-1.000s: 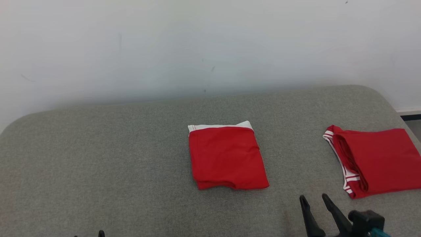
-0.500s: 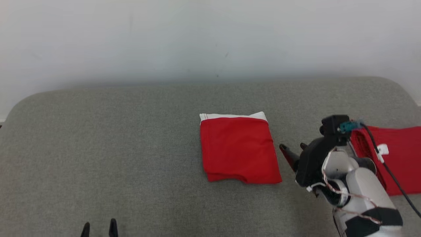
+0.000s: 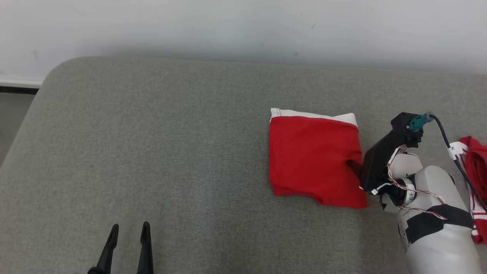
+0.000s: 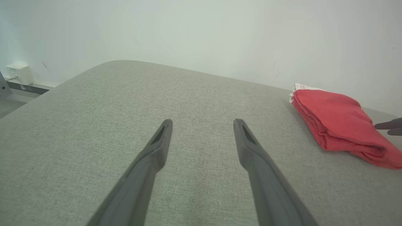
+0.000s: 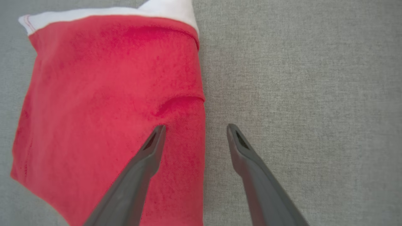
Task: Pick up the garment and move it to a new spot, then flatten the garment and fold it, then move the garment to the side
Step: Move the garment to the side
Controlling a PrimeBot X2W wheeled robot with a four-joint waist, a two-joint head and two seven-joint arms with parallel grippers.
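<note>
The folded red garment (image 3: pixel 312 160), right of centre in the head view on the grey padded desk (image 3: pixel 152 133), looks light, limp and layered, so the open right claw (image 5: pixel 194 131) astride its right edge should pinch every layer; the left claw (image 3: pixel 129 230) gapes empty, lower left.

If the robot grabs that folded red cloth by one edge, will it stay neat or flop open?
Probably flop: the red garment is soft fabric, puckered into a wrinkle beside the right tool. Its stacked layers look loose along the edge, so they may slide apart. It likely feels light.
</note>
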